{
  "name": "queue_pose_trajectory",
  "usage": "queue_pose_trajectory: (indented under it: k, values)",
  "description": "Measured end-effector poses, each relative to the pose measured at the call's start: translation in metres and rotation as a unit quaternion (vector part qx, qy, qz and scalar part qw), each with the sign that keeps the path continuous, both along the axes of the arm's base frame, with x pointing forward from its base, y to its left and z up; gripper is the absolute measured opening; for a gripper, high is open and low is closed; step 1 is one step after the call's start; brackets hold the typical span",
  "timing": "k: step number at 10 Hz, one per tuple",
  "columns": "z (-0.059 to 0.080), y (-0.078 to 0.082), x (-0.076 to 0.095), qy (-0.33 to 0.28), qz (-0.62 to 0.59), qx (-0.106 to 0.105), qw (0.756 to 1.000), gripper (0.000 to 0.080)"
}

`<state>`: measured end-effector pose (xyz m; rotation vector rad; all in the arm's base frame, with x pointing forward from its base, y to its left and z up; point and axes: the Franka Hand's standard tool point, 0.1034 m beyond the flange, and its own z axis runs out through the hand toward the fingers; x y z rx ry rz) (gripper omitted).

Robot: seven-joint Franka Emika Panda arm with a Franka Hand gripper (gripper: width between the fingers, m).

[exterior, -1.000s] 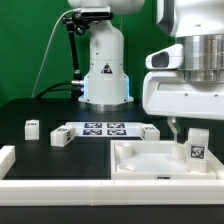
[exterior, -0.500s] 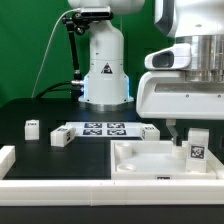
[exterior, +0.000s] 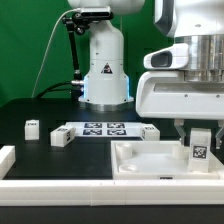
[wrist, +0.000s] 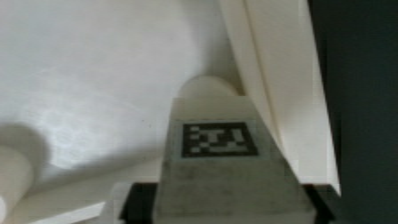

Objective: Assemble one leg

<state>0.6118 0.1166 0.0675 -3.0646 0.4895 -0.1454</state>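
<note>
Look at the exterior view's right: your gripper (exterior: 199, 135) comes down over the near right corner of the large white tray-like part (exterior: 140, 160), and the leg (exterior: 199, 148) stands upright there, its tag facing the camera. In the wrist view the leg (wrist: 221, 160) fills the middle, tag toward the lens, with a dark finger pad (wrist: 130, 202) tight against each flank, so the gripper is pinching the leg. Whether the leg's foot touches the tray floor you cannot tell from either view.

Around you: the tray's raised rim runs just beside the leg on the exterior view's right, seen in the wrist view as a pale wall (wrist: 267, 70) close alongside. Behind the tray lies the marker board (exterior: 103, 129), with small white blocks at its ends (exterior: 60, 136) (exterior: 149, 131) and another block (exterior: 32, 127) farther toward the exterior view's left. A white border piece (exterior: 8, 158) sits at the near left. The robot's base (exterior: 104, 65) stands at the back, well apart.

Open room lies toward the tray's middle; the rim side is tight.
</note>
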Motion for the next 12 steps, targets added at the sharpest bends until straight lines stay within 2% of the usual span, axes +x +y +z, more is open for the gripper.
queue_pose_trajectory:
  k: [1,2,5,6,7,8,9,10,12]
  values:
    - [0.000,-0.002,0.000,-0.001,-0.050,0.008,0.999,0.0290]
    - [0.000,-0.010,0.001,-0.004,-0.110,0.009,0.994,0.0290]
    - [0.000,-0.031,-0.001,-0.005,-0.222,0.001,0.975,0.0294]
    - [0.000,-0.032,-0.001,-0.006,-0.221,0.000,0.975,0.0294]
    - [0.000,-0.031,-0.001,-0.006,-0.221,0.001,0.975,0.0376]
    - [0.000,-0.031,-0.001,-0.006,-0.221,0.001,0.975,0.0557]
    - [0.000,-0.031,-0.001,-0.006,-0.221,0.001,0.975,0.0557]
    - [0.000,-0.031,-0.001,-0.006,-0.221,0.001,0.975,0.0630]
    - [0.000,-0.031,-0.001,-0.006,-0.221,0.001,0.975,0.0644]
